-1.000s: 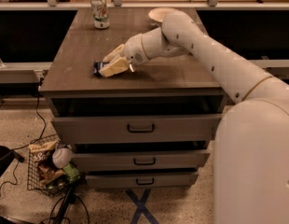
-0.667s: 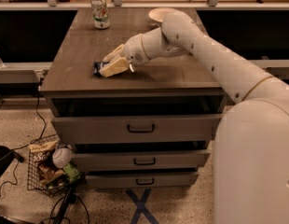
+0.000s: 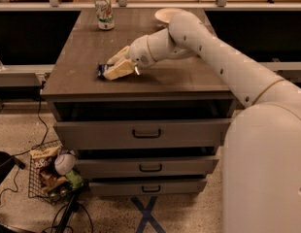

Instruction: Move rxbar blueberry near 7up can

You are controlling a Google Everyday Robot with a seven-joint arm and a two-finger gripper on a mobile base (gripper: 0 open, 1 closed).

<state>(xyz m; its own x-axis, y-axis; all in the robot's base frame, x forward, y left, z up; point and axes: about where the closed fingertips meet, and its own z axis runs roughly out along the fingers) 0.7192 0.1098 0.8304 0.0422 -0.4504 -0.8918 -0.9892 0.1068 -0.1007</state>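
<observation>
The rxbar blueberry (image 3: 100, 71) is a dark blue flat wrapper lying on the wooden table top (image 3: 82, 57) near its front left. My gripper (image 3: 115, 66) is down at the table surface right over the bar and covers most of it; only the bar's left end shows. The 7up can (image 3: 104, 12) stands upright at the far left of the table, well behind the bar and apart from the gripper.
A white bowl (image 3: 165, 14) sits at the back of the table, partly behind my arm. The table has drawers (image 3: 146, 132) in its front. A wire basket of snacks (image 3: 48, 174) and cables lie on the floor at lower left.
</observation>
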